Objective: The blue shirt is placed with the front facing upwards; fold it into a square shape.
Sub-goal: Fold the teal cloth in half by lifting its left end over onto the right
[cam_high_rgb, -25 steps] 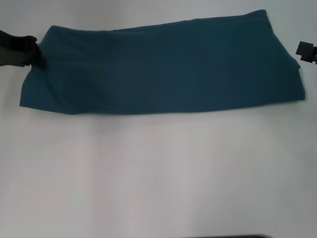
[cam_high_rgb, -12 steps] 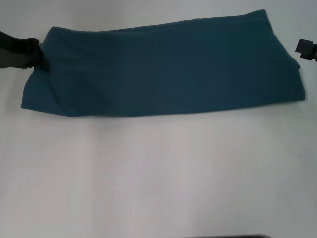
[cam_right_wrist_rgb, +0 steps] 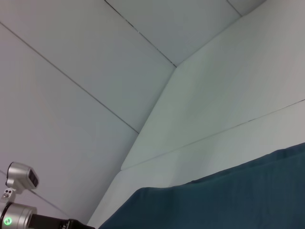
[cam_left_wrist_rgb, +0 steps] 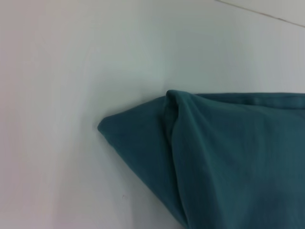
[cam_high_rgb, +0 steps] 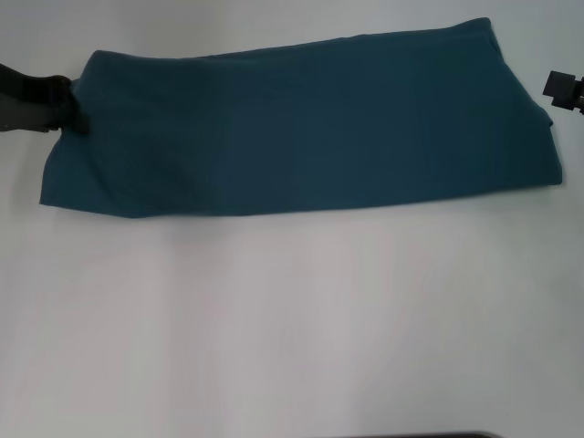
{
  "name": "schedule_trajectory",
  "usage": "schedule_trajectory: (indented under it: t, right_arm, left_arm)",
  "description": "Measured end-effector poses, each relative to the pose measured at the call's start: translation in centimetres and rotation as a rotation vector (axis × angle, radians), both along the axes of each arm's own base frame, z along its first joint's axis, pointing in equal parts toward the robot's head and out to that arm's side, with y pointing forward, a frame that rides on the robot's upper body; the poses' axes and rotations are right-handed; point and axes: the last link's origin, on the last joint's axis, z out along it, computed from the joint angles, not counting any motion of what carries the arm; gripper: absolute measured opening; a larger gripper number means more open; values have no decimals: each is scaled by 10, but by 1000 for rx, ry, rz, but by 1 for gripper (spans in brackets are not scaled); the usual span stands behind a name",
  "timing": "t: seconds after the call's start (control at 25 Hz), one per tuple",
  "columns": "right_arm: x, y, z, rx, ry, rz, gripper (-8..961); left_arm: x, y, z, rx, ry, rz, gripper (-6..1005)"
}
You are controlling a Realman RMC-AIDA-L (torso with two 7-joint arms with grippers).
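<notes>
- the left gripper [cam_high_rgb: 78, 117] has hardly moved over the last second; it stays at the shirt's far-left edge, pinching the cloth there. it is closed.
- the shirt [cam_high_rgb: 301, 123] has hardly shifted; its left end has settled flat, with the near-left corner a touch nearer than before.
- my reading: the left arm is holding the shirt's left end; the lengthwise folds look done and the crosswise folds, bringing one end over the other, are still to come.
- the right gripper [cam_high_rgb: 564, 91] has not moved; it sits at the right edge of the view, just off the shirt's right end. its state i cannot tell.
- the shirt lies on the far half of the white table [cam_high_rgb: 292, 328] as a long dark teal band running left to right, the right end a bit farther away than the left.
- no letters, collar or sleeves show; the top face is plain and fairly smooth.
- the left wrist view shows a layered corner [cam_left_wrist_rgb: 167, 102] with a small ridge where the cloth doubles over.
</notes>
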Motion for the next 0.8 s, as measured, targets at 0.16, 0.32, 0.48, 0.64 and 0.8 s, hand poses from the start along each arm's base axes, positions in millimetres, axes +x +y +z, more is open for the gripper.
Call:
schedule_trajectory:
  t: [0.16,0.32,0.48,0.64,0.8]
  right_arm:
    - [0,0,0,-1,1,0,897]
    - [0,0,-1,-1,0,-1,897]
    - [0,0,-1,0,0,-2,897]
    - [0,0,-1,0,-1,-4,897]
    - [1,1,0,2,-3,-7,897]
  left_arm:
    - [0,0,0,-2,2,0,46]
    - [-4,0,3,-2,29,6,48]
    - [-15,0,16,22,83,34,48]
    - [-26,1,32,63,107,69,48]
    - [-33,1,44,86,159,102,48]
